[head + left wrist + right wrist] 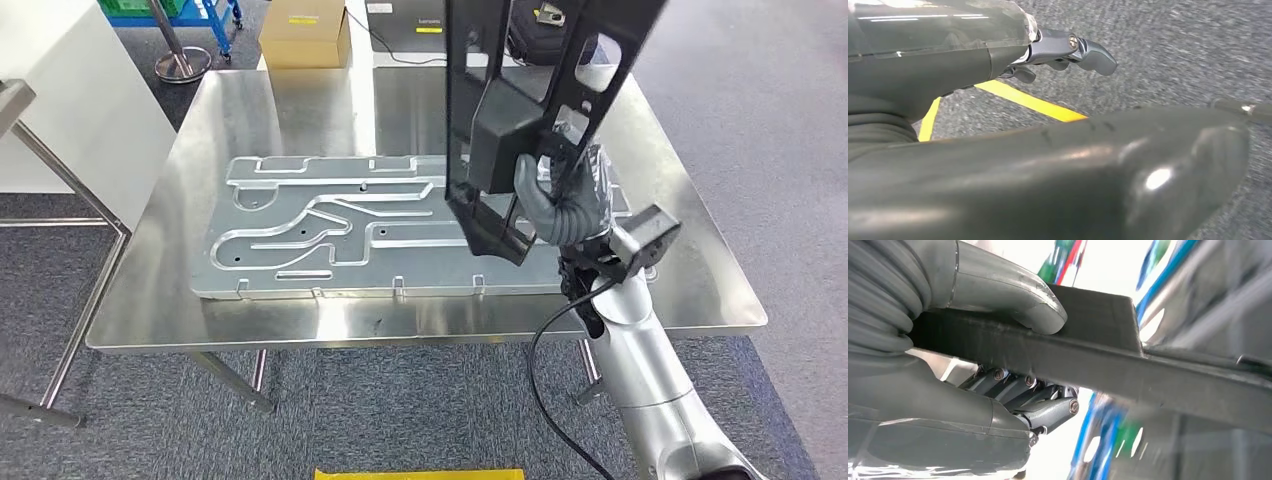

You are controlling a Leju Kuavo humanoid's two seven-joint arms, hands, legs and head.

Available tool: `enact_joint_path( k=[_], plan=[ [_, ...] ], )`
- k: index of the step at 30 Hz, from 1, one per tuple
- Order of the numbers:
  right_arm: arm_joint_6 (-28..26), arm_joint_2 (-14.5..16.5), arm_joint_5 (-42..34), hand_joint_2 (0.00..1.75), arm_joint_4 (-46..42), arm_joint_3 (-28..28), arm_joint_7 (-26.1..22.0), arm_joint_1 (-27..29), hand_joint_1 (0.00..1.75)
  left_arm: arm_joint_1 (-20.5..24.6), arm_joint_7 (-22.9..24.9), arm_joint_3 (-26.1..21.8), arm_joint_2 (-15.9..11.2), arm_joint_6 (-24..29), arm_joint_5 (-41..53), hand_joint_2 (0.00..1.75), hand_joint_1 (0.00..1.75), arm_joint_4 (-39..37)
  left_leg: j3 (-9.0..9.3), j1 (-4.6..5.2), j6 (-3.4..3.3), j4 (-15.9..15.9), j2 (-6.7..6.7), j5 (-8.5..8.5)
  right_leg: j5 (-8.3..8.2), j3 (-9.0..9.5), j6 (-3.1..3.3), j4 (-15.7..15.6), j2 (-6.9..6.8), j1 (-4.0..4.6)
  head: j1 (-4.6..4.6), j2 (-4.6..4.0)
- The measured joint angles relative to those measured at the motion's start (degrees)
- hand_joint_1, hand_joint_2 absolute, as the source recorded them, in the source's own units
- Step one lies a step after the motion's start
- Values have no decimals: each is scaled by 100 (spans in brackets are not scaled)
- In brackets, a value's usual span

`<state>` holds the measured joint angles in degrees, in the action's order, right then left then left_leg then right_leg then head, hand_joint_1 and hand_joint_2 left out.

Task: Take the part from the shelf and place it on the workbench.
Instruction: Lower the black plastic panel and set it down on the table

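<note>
gripping the black part above the workbench, right robot hand.

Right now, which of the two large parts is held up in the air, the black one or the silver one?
The black plastic frame part: the right hand grips it above the steel workbench. The silver stamped metal panel lies flat there.

Part: black plastic frame of flat open bars with a solid boxy block at mid-length. It is being held upright and slightly tilted, clear of the counter, hanging above its right half. The lower end is overlapping the counter's embossed metal panel in head view.
</note>
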<state>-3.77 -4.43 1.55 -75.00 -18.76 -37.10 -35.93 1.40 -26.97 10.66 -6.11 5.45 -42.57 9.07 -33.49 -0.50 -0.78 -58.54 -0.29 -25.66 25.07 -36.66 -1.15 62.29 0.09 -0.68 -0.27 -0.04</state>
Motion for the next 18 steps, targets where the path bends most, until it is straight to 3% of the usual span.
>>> enact_joint_path(
  k=[1,4,6,9,10,11,12,15,16,18],
  plan=[
    [-229,-10,50,175,281,105,26,-161,161,2,-14,-4,1,-5,1,0,0,0,-7,7,26,-5,-3,-7,-45,67,26,-192,-5,16,-4,0],
    [-719,-93,239,175,1288,488,-48,-636,161,-6,-44,-6,3,-26,8,0,0,0,-40,8,108,2,-7,-15,-11,96,120,-312,-6,30,-11,0],
    [-1093,-161,635,175,1976,659,-13,-963,161,-19,-50,-6,3,-40,18,0,0,0,-125,3,152,-202,-4,-157,-28,131,188,-367,-6,2,-15,0],
    [-1779,-270,1659,175,2927,647,226,-1485,161,-19,-39,-5,-7,-77,60,0,0,0,-664,-9,181,-1281,-1,-628,-22,153,248,-380,4,9,-20,0],
    [-1910,-299,1911,175,3171,617,280,-1592,161,-16,-33,-5,-10,-88,72,0,0,0,-846,-10,186,-1600,0,-707,-13,159,257,-376,7,20,-19,0],
    [-1977,-321,2091,175,3369,581,320,-1665,161,-15,-28,-4,-11,-97,77,0,0,0,-941,-10,185,-1729,0,-677,-1,169,263,-370,10,32,-18,0],
    [-2019,-331,2271,175,3536,536,381,-1729,161,-14,-30,-3,-14,-117,91,0,0,0,-919,-10,175,-1612,0,-528,15,183,264,-362,16,42,-19,0],
    [-2142,-333,3289,175,3984,219,756,-1985,161,-6,-112,-1,-36,-239,146,0,0,0,-431,8,100,-461,-1,92,79,225,242,-324,35,70,-14,0],
    [-2163,-321,3770,175,4126,22,914,-2093,161,1,-156,2,-44,-286,161,0,0,0,-317,20,78,-205,0,166,89,220,226,-313,42,78,-13,0],
    [-2086,-247,4769,175,4389,-501,1234,-2295,161,23,-230,6,-56,-367,182,0,0,0,-253,45,54,-63,4,153,87,198,186,-310,62,86,-11,0]
  ],
)
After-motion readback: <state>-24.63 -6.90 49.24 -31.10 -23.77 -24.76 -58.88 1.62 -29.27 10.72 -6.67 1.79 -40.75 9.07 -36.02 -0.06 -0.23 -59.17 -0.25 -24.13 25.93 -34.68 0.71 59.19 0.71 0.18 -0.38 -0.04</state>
